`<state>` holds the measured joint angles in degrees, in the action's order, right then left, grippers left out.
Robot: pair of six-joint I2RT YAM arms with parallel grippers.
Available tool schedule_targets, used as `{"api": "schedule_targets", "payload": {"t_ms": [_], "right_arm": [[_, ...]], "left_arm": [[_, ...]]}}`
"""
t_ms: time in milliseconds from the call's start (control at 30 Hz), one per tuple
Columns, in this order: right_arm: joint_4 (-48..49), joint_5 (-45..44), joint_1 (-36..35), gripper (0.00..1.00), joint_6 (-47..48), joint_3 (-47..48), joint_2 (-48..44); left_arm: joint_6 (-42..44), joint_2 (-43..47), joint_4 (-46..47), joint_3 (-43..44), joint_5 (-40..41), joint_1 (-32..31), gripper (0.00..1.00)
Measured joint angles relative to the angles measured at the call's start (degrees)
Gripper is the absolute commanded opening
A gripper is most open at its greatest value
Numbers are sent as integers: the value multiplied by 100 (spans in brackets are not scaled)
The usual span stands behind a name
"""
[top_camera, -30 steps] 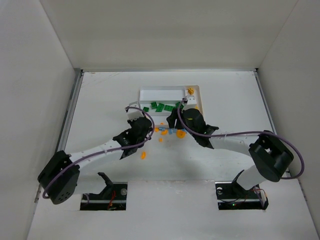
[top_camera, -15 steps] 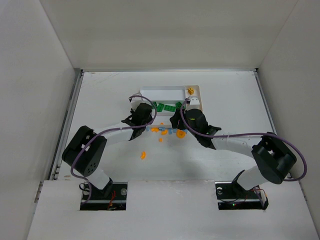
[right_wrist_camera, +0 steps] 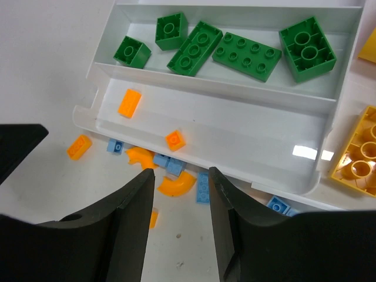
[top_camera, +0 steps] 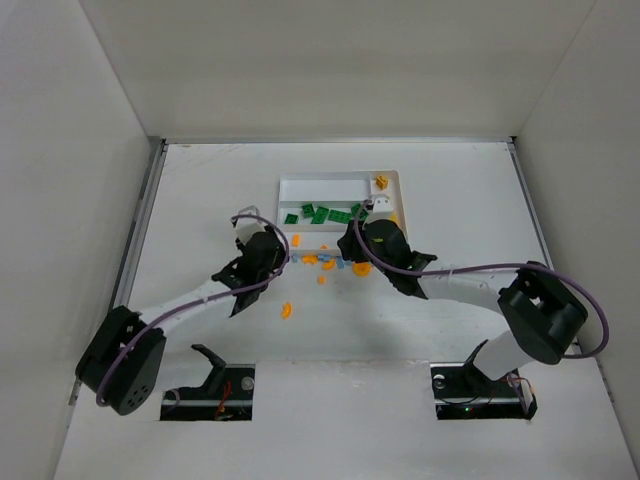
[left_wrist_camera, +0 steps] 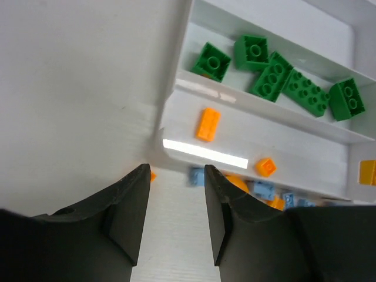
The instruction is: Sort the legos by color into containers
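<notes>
The white tray (top_camera: pixel 320 188) lies at the table's middle; it also shows in the left wrist view (left_wrist_camera: pixel 176 94) and the right wrist view (right_wrist_camera: pixel 235 88). Its middle slot holds several green legos (top_camera: pixel 320 213) (left_wrist_camera: pixel 276 73) (right_wrist_camera: pixel 194 47). The near slot holds an orange brick (left_wrist_camera: pixel 208 124) (right_wrist_camera: pixel 129 103) and a small orange piece (left_wrist_camera: pixel 265 167) (right_wrist_camera: pixel 175 140). Yellow legos (top_camera: pixel 381 182) (right_wrist_camera: pixel 358 158) lie in the end slot. Loose orange and light blue legos (top_camera: pixel 335 263) (right_wrist_camera: pixel 176 184) lie on the table before the tray. My left gripper (top_camera: pixel 266 246) (left_wrist_camera: pixel 176 173) is open and empty, just off the tray's near left corner. My right gripper (top_camera: pixel 352 242) (right_wrist_camera: pixel 181 175) is open above the loose pieces.
One orange piece (top_camera: pixel 286 310) lies alone on the table nearer the arms. White walls close the table on the left, right and far sides. The tray's far slot shows no bricks.
My left gripper went up over the tray's left end, then drew back down and left. An orange brick now shows in the near slot. The right gripper has hardly moved.
</notes>
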<state>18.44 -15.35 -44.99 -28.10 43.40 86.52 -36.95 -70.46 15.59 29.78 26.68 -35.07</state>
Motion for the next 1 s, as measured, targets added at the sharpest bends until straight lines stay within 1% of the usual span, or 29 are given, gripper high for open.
{"api": "schedule_targets", "payload": {"t_ms": [100,167,267,367,567,733,833,933,1000], "right_arm": [[-2,0,-55,47,0,59,66],[-4,-2,-87,47,0,83,98],[-15,-4,-116,48,0,114,146],[-17,-4,-149,48,0,116,162],[-44,-11,-197,48,-2,125,190],[-46,-15,-219,48,0,127,195],[-48,-17,-229,48,0,129,197],[-55,-28,-232,48,-2,153,201],[-55,-33,-232,49,-2,166,203]], "left_arm": [[-66,380,-181,-407,85,-33,42],[-87,413,-313,-573,92,-50,43],[-83,227,-413,-643,74,-59,44],[-55,-142,-374,-640,79,-52,44],[142,-704,-105,-452,192,-44,44],[280,-946,81,-332,236,-31,41],[365,-1054,177,-286,251,-17,37],[431,-1174,275,-229,267,-11,30],[483,-1237,310,-190,271,-9,24]]}}
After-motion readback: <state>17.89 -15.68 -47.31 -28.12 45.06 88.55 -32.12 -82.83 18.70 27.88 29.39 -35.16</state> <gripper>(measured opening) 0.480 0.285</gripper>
